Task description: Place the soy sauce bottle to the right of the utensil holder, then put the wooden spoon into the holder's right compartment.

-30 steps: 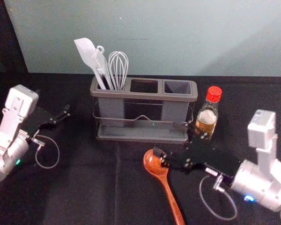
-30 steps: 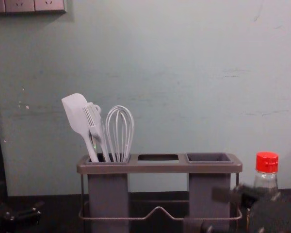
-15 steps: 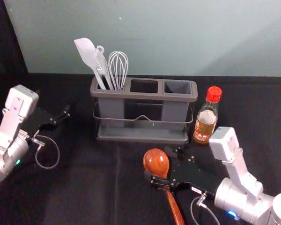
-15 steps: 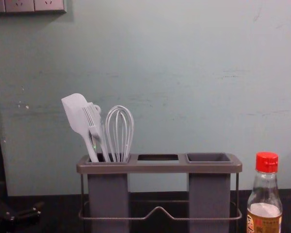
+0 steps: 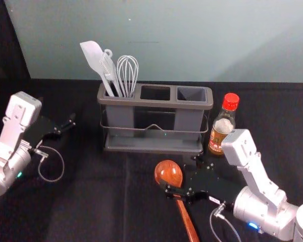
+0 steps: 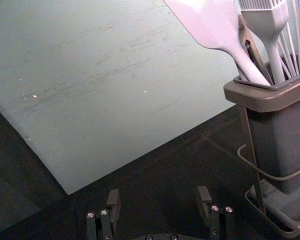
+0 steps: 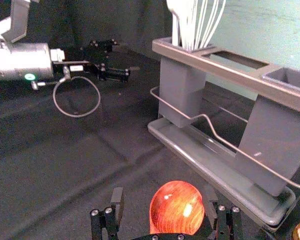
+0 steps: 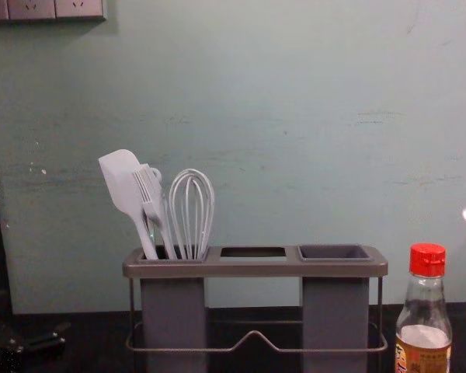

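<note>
My right gripper (image 5: 182,173) is open over the wooden spoon (image 5: 168,173), which lies on the dark cloth in front of the utensil holder (image 5: 154,149). In the right wrist view the spoon's bowl (image 7: 176,207) shows between the open fingers of the right gripper (image 7: 164,194). The soy sauce bottle (image 5: 222,132), red-capped, stands upright just right of the holder; the chest view also shows the bottle (image 8: 424,334). The holder's right compartment (image 5: 191,94) is empty. Off to the left, the idle left gripper (image 5: 59,113) is open; its wrist view shows that gripper (image 6: 159,194) with nothing between its fingers.
A white spatula (image 5: 93,56), a brush and a whisk (image 5: 127,75) stand in the holder's left compartment. A pale wall (image 5: 182,40) rises behind the dark table. The spoon's handle runs toward the table's near side.
From beside the bottle, my right gripper has moved down over the spoon, then shifted only slightly. The bottle, partly hidden at first, is now in plainer view. The left arm is still.
</note>
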Controlling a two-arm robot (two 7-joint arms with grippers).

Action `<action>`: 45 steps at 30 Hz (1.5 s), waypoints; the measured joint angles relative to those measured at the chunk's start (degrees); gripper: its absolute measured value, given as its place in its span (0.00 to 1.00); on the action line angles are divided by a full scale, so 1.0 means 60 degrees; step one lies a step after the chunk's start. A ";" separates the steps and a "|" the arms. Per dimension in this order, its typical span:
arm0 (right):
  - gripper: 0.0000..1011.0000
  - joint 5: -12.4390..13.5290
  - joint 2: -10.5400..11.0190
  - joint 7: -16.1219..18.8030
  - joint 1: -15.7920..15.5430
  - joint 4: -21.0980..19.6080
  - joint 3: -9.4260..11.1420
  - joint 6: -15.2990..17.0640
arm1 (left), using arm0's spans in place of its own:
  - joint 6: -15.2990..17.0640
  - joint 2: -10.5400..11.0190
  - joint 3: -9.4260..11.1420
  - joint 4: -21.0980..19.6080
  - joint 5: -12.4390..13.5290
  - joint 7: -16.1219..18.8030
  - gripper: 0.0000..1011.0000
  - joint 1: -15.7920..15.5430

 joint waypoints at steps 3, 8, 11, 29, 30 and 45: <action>0.99 0.0010 -0.0002 0.0020 -0.0003 -0.0014 0.0011 0.0001 | 0.0000 0.0000 0.0000 0.0000 0.0000 0.0001 0.99 0.0000; 0.99 0.0005 -0.0005 0.0021 0.0005 0.0001 -0.0005 0.0001 | 0.0000 0.0000 0.0000 0.0000 0.0000 0.0000 0.99 0.0000; 0.99 0.0003 -0.0005 0.0021 0.0007 0.0011 -0.0013 0.0000 | 0.0000 0.0000 0.0000 0.0000 0.0000 0.0001 0.99 0.0000; 0.99 -0.0059 0.0010 -0.0050 -0.0153 -0.0197 0.0028 0.0025 | 0.0000 0.0000 0.0000 0.0000 0.0000 0.0001 0.99 0.0000; 0.99 -0.0075 0.0024 -0.0094 -0.0206 -0.0279 0.0049 0.0080 | 0.0000 0.0000 0.0000 0.0000 0.0000 0.0001 0.99 0.0000; 0.99 -0.0113 0.0180 -0.1165 -0.1144 -0.2707 0.0489 0.4099 | 0.0000 0.0000 0.0000 0.0000 0.0000 0.0001 0.99 0.0000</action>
